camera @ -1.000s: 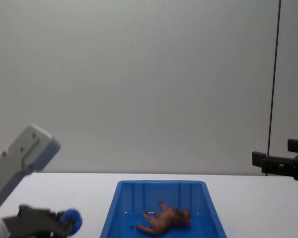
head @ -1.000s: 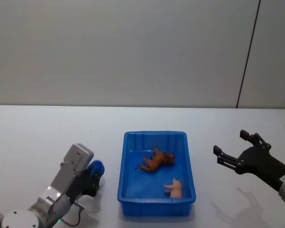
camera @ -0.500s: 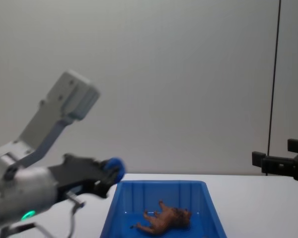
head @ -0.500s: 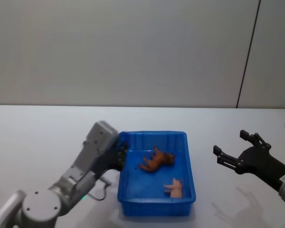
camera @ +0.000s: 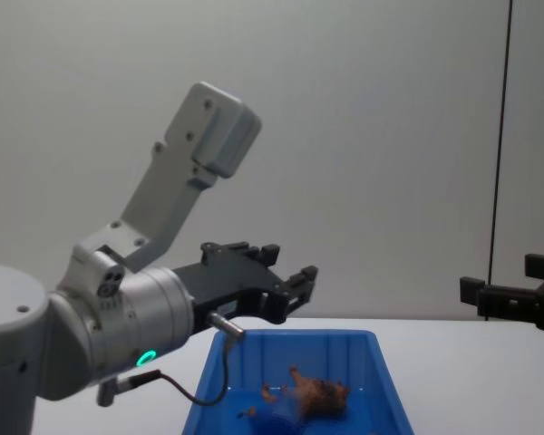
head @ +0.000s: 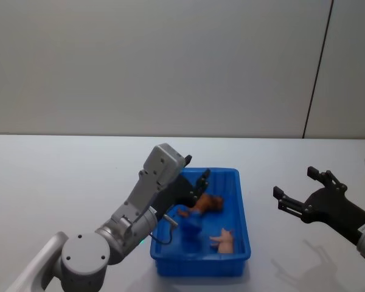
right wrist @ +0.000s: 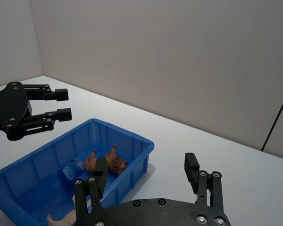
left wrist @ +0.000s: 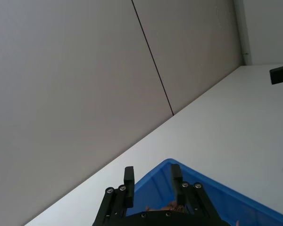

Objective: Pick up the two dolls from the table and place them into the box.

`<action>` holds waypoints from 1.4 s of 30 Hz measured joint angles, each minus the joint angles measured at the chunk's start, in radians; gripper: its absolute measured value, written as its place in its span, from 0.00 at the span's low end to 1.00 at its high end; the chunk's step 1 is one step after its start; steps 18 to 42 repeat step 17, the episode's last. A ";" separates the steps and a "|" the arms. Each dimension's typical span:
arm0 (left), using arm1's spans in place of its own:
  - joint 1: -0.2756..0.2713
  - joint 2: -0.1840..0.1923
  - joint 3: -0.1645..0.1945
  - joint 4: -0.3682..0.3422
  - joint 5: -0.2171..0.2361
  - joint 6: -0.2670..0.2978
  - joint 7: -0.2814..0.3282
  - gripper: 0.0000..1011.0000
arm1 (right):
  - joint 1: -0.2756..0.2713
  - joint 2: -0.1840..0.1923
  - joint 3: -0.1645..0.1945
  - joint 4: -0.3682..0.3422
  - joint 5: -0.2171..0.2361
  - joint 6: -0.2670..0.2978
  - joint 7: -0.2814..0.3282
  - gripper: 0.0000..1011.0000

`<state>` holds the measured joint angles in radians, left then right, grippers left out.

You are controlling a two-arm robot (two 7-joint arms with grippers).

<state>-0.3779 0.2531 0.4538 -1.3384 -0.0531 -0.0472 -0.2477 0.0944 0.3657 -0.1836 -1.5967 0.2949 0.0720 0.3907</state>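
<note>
Your left gripper (head: pixel 202 180) hung with its fingers spread apart over the blue box (head: pixel 161 243), holding nothing. In the box, the brown doll (head: pixel 202 205) lay at the middle, the pink doll (head: pixel 224 241) was at 5 o'clock from it, and a small blue thing (head: pixel 191 223) sat just below the brown one. Your right gripper (head: pixel 297 191) waited at 3 o'clock from the box, over the white table (head: pixel 61 176), with its fingers wide apart and nothing in them.

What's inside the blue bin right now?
The blue bin holds a brown toy animal, a pink toy animal and a small blue thing. The open left pincer hangs above, and its arm covers the bin's far-left corner.
</note>
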 joint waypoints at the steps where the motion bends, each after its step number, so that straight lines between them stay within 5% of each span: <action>1: 0.000 -0.001 0.002 0.000 -0.001 -0.003 0.000 0.46 | 0.000 0.000 0.000 0.000 0.000 0.000 0.000 0.99; 17: 0.055 0.016 0.014 -0.084 -0.025 -0.064 0.046 0.96 | 0.000 0.000 0.000 0.000 0.000 0.000 0.000 0.99; 42: 0.055 0.016 0.014 -0.084 -0.025 -0.064 0.046 0.96 | 0.000 0.000 0.000 0.000 0.000 0.000 0.000 0.99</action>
